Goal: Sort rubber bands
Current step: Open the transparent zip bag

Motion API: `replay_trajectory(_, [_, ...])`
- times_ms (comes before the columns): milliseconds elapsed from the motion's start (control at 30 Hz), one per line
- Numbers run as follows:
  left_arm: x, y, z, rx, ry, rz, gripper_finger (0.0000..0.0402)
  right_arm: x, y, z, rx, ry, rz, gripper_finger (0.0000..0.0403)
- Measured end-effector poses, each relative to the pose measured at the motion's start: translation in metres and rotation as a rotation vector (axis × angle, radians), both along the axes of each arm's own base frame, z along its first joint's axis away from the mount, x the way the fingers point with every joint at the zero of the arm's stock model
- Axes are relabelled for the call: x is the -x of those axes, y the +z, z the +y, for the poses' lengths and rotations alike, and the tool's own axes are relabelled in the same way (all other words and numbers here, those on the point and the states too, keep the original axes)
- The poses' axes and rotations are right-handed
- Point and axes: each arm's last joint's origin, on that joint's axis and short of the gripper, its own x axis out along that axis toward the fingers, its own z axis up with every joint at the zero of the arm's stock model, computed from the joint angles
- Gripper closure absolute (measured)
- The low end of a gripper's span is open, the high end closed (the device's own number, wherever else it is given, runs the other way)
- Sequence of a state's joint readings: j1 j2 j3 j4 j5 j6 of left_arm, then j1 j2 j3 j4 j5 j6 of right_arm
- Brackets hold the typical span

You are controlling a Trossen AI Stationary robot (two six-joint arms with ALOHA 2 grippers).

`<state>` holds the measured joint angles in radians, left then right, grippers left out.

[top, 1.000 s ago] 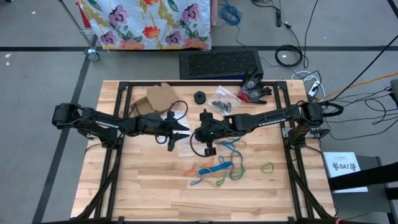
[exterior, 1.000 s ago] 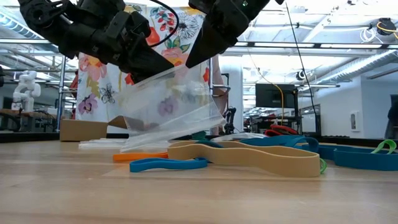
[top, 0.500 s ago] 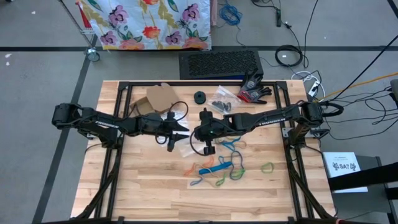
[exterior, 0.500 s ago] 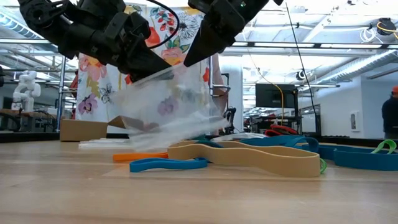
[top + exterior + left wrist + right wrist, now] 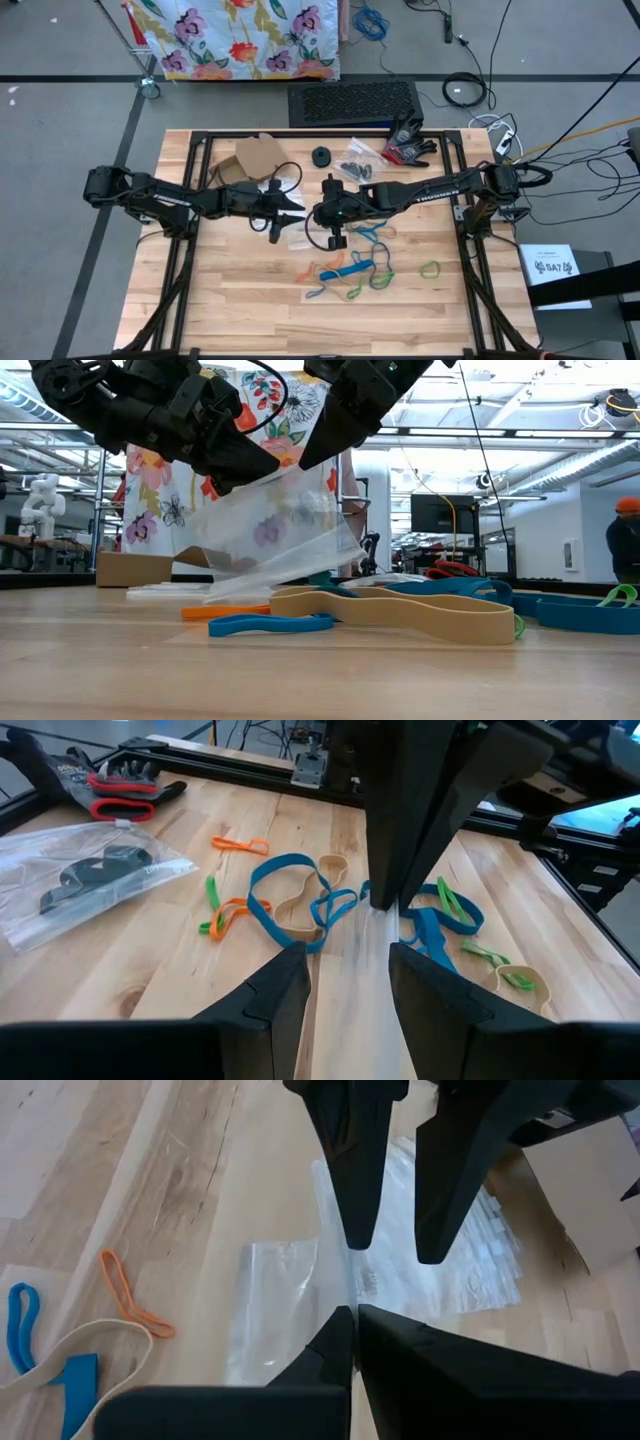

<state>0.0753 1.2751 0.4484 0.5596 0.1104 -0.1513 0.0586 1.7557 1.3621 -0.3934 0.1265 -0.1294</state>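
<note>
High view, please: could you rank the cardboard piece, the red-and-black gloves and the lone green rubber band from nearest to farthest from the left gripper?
From the left gripper:
1. Cardboard piece, at the table's far edge, on the left arm's side.
2. Red-and-black gloves, far edge, on the right arm's side.
3. Lone green rubber band, towards the right edge.

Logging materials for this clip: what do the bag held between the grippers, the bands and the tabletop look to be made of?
Bag: thin clear plastic film, likely; glossy, creased, backdrop shows through.
Bands: rubber, probably; matte, floppy flat loops in blue, tan, orange and green.
Tabletop: light wood, smooth finish; plank seams and grain show.
</note>
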Motion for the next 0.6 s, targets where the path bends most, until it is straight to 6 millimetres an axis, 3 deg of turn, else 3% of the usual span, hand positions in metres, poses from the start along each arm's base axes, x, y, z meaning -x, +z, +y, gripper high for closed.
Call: replay_trajectory(600, [0.0006,-0.002,-0.0002,0.005,-0.006,0.021,0.0258,-0.0015,0.0015,0.0,0.016,0.011,-0.02,0.0403])
